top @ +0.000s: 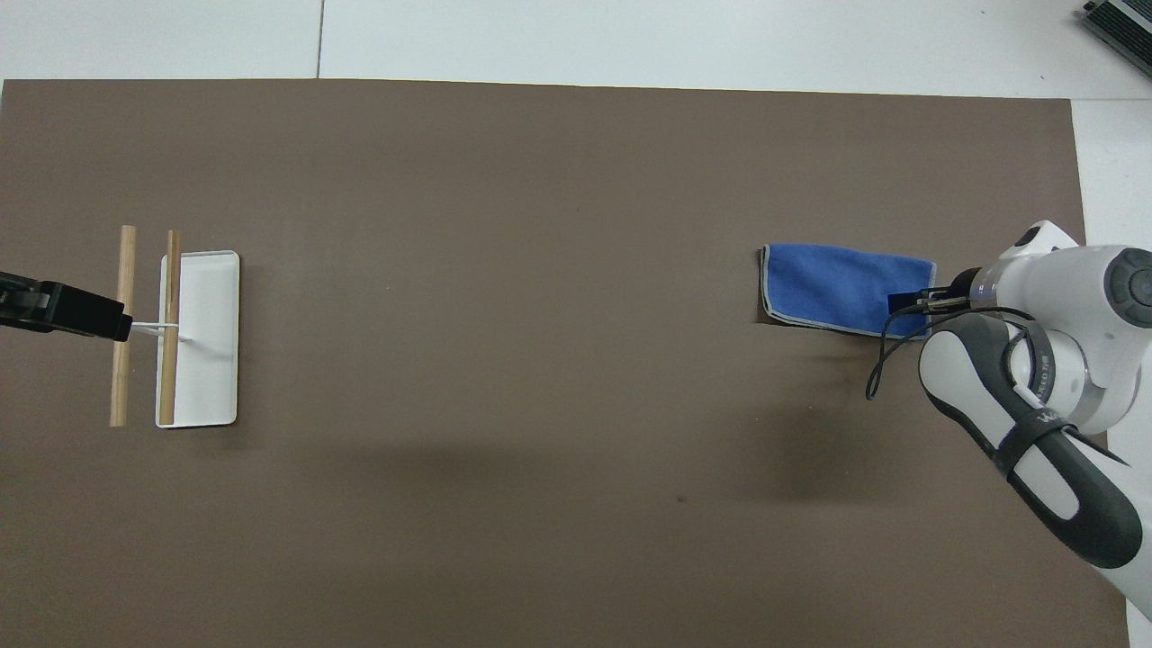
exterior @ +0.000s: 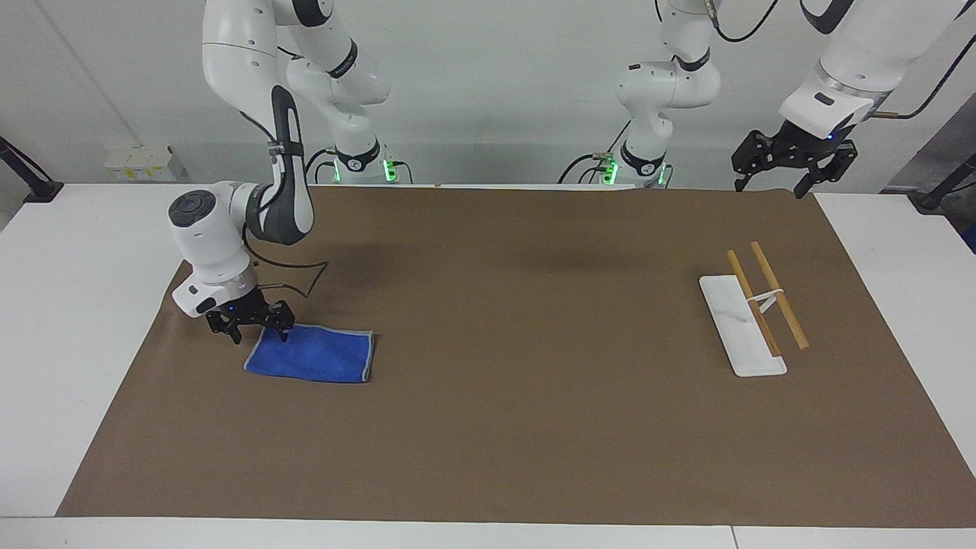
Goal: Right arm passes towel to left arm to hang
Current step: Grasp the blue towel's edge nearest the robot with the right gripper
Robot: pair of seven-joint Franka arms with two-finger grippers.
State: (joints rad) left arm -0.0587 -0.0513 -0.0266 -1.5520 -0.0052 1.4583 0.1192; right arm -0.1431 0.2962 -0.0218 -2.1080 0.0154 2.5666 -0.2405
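Facing view: at the left of the frame you see the right gripper [exterior: 259,333] low over the corner of the towel [exterior: 313,354] nearest the right arm's base. Its jaws are spread wide, one fingertip on or just above the blue edge, the other over the brown mat [exterior: 496,427]. Contact you can't confirm; nothing is lifted. The towel lies flat at centre-left. At upper right, the left gripper [exterior: 770,187] hangs open and empty over the mat's edge, waiting. The rack [exterior: 743,328] sits at right.

Overhead view: the right gripper [top: 909,304] is at the right of the frame, overlapping the towel's [top: 837,288] short end. At the left edge the left gripper [top: 117,326] overlaps the rack [top: 202,337].
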